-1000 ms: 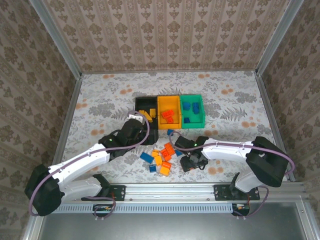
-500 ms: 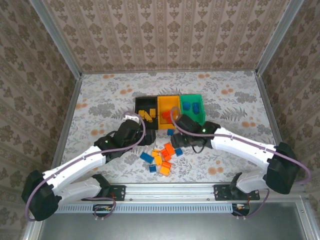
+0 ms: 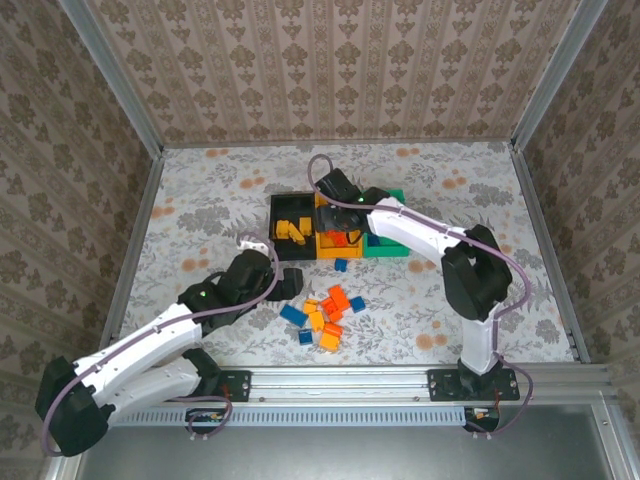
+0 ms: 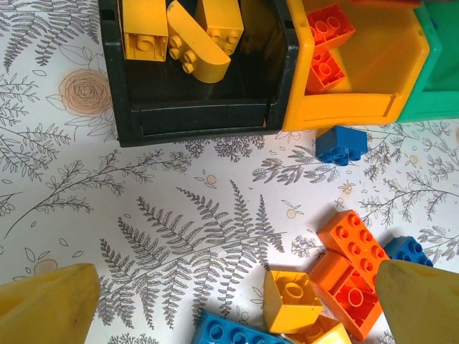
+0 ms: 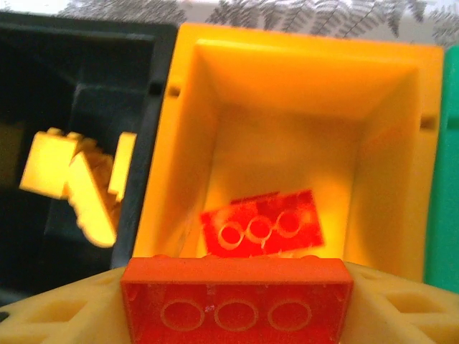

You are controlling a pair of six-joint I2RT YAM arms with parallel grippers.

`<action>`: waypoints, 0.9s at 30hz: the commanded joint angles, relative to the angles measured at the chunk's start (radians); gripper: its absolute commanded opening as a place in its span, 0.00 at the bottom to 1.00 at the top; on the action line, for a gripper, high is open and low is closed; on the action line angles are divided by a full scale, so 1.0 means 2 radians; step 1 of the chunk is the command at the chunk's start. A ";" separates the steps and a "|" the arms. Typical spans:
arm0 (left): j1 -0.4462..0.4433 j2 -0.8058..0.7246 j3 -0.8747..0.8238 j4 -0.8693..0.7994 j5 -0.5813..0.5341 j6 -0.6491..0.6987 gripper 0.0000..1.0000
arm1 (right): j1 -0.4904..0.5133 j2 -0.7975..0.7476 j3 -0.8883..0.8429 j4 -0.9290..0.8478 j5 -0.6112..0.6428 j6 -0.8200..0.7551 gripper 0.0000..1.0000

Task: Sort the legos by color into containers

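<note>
My right gripper [image 3: 340,228] hangs over the orange-yellow container [image 3: 330,254], shut on a red-orange lego [image 5: 237,301] that sits underside up between its yellow fingers. Another red-orange brick [image 5: 262,222] lies in that bin [image 5: 301,72] below. My left gripper [image 4: 237,294] stands wide open low over the table near the loose legos [image 3: 325,315], with nothing gripped. A yellow brick [image 4: 292,299], an orange one [image 4: 355,240] and a blue one [image 4: 229,333] lie beside it. The black container [image 4: 201,122] holds yellow pieces [image 4: 186,43].
The green container [image 3: 395,245] closes the row on the right and holds blue bricks. A lone blue brick [image 4: 341,143] lies just in front of the orange-yellow bin. Metal rails and patterned walls frame the table.
My right arm has swung from beside the brick pile up and back over the orange-yellow bin, carrying the red-orange brick. My left gripper drew back a little from the black bin.
</note>
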 commanded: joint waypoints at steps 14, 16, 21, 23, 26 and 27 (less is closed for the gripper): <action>-0.017 0.037 -0.007 -0.017 0.060 0.007 0.99 | -0.011 -0.052 -0.021 0.015 0.002 0.000 0.91; -0.034 0.069 0.008 -0.013 0.062 0.017 0.98 | -0.011 -0.082 -0.062 0.026 -0.002 0.008 0.91; -0.080 0.162 0.065 -0.008 0.043 0.052 0.93 | -0.011 -0.159 -0.165 0.055 -0.008 0.026 0.91; -0.093 0.201 0.088 0.002 0.020 0.067 0.92 | -0.011 -0.193 -0.203 0.064 -0.002 0.034 0.91; -0.107 0.247 0.106 0.044 -0.001 0.091 0.92 | -0.014 -0.237 -0.245 0.072 -0.001 0.042 0.91; -0.108 0.260 0.112 0.054 0.000 0.096 0.92 | -0.015 -0.247 -0.251 0.069 -0.001 0.042 0.91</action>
